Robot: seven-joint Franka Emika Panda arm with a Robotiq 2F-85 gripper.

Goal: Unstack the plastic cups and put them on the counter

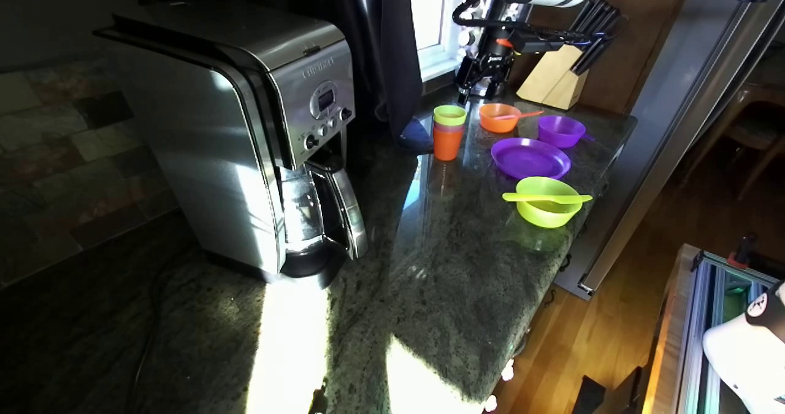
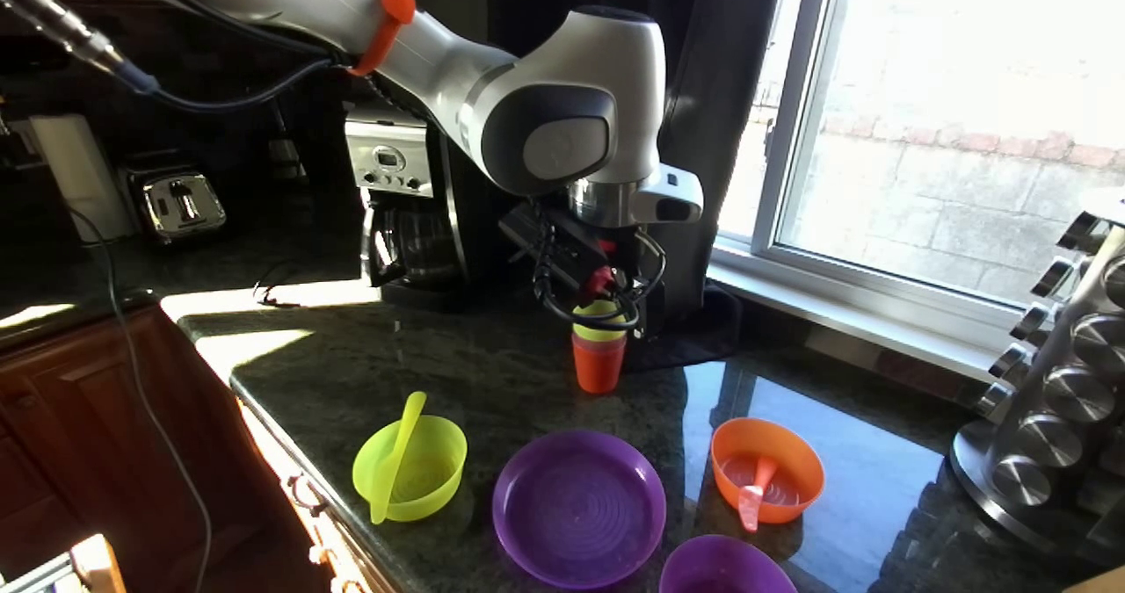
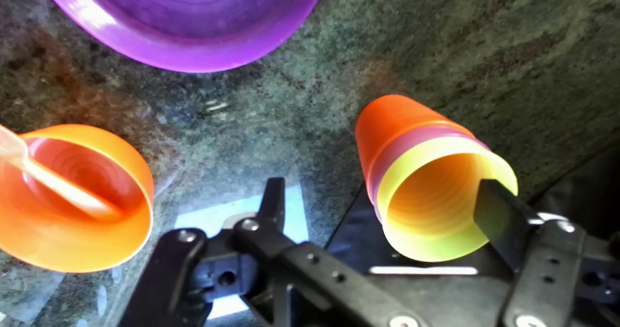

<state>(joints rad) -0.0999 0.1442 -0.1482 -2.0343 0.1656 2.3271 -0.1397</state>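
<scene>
The plastic cups stand nested in one upright stack on the dark speckled counter [image 1: 429, 303]. The orange cup [image 1: 447, 146] is lowest, a thin band of the purple cup [image 3: 411, 135] shows above it, and a yellow-green cup [image 1: 450, 115] is on top. The stack also shows in an exterior view [image 2: 598, 372], partly behind the gripper's cables. In the wrist view my gripper [image 3: 382, 191] is open and empty. Its right finger overlaps the yellow-green rim; I cannot tell whether it touches. The left finger is well apart from the cups. In an exterior view the gripper [image 1: 477, 92] is above and behind the stack.
A purple plate [image 2: 580, 509], an orange bowl with a spoon [image 2: 767, 470], a purple bowl [image 1: 561, 132] and a green bowl with a utensil [image 2: 410, 470] stand near the stack. A coffee maker [image 1: 245, 144], dark curtain [image 1: 362, 46], knife block [image 1: 555, 76] and spice rack [image 2: 1046, 391] border the area.
</scene>
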